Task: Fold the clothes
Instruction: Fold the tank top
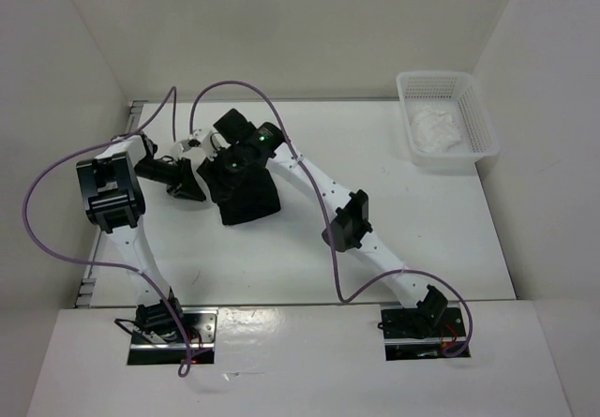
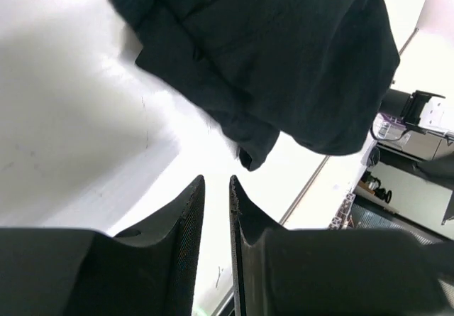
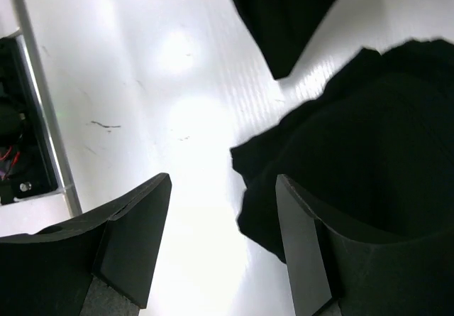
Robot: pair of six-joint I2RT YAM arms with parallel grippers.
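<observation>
black soft cloth sits bunched on the white table (image 1: 422,239): it is the t-shirt (image 1: 247,194), crumpled into a dark heap left of the table's middle, a little nearer the far edge than the near one and apart from every edge. we cannot make out sleeves, neckline or label in any view; we see only folds and a few loose corners.

the left gripper (image 2: 216,180) comes at the heap from the table's left side. in its wrist view we see the two dark fingers (image 2: 186,231) standing with only a narrow slit between them, and nothing in that slit but bare table. a folded corner of the shirt points toward the tips, near them but apart, so this hand grasps nothing.

the right gripper (image 3: 223,181) hangs over the far part of the heap. its jaws are spread wide. between them we see bright table on the one side and the ragged edge of the shirt on the other; the right-hand finger (image 3: 312,259) overlaps the cloth in the picture, though we cannot tell whether it touches it. the cloth is not pinched, so this hand is released.

at the far right corner of the table stands a white mesh basket (image 1: 441,78) with white fabric (image 1: 437,128) inside, well apart from the shirt.
</observation>
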